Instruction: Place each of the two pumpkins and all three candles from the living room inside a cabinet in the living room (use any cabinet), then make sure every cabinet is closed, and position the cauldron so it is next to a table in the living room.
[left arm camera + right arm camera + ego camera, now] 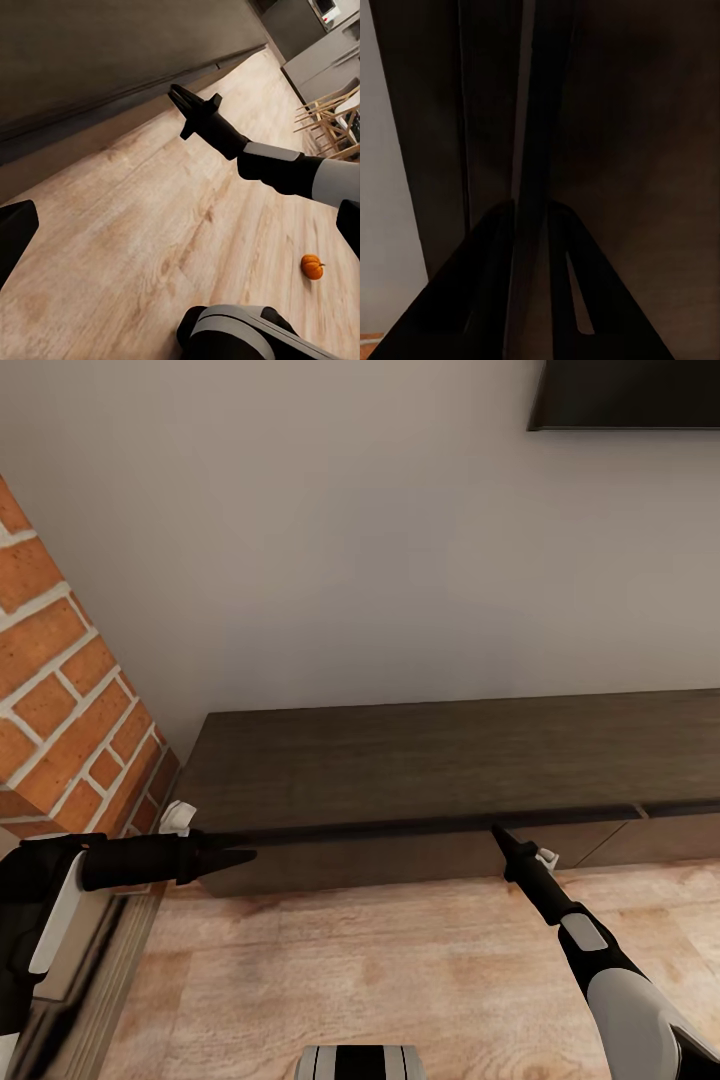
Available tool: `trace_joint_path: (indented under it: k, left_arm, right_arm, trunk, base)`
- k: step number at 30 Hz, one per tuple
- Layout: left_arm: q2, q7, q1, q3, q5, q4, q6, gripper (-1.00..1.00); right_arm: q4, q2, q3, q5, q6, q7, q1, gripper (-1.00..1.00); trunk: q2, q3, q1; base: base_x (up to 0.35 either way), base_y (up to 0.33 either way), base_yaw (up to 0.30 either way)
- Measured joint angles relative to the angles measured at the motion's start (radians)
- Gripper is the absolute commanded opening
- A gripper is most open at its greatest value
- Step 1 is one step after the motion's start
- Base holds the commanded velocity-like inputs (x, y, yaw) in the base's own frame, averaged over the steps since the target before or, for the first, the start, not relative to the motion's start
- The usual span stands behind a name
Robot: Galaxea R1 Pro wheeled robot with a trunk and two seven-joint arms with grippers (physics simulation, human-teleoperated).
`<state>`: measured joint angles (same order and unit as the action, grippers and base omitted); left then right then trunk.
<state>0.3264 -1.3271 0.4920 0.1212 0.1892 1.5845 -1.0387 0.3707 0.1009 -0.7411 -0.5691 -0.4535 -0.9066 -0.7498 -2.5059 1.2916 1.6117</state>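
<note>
The cabinet [450,760] is a long, low dark-brown unit running along the wall. My right gripper [497,832] is at the seam under its top, and in the right wrist view its fingers [577,292] are closed around a thin front edge of the cabinet [531,150]. My left gripper [235,853] hovers open and empty just before the cabinet's left end. In the left wrist view, one orange pumpkin [312,266] lies on the wooden floor well behind the right gripper [180,94]. The candles and cauldron are out of view.
A brick pillar [60,700] stands close on the left, beside my left arm. A dark wall-mounted panel [630,395] hangs above the cabinet. In the left wrist view, wooden chairs [330,120] and grey kitchen cupboards [322,64] stand far off. The wooden floor [380,970] lies open in front.
</note>
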Motion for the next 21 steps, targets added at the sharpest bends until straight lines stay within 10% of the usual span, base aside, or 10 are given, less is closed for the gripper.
trace_joint_path:
  k: [21]
  left_arm:
    - [0.0, 0.0, 0.0, 0.0, 0.0, 0.0, 0.0, 1.0]
  right_arm:
    - [0.001, 0.0, -0.004, 0.002, 0.005, 0.001, 0.0, -1.0]
  trunk:
    - [0.0, 0.0, 0.0]
  base:
    - [-0.051, 0.0, 0.0]
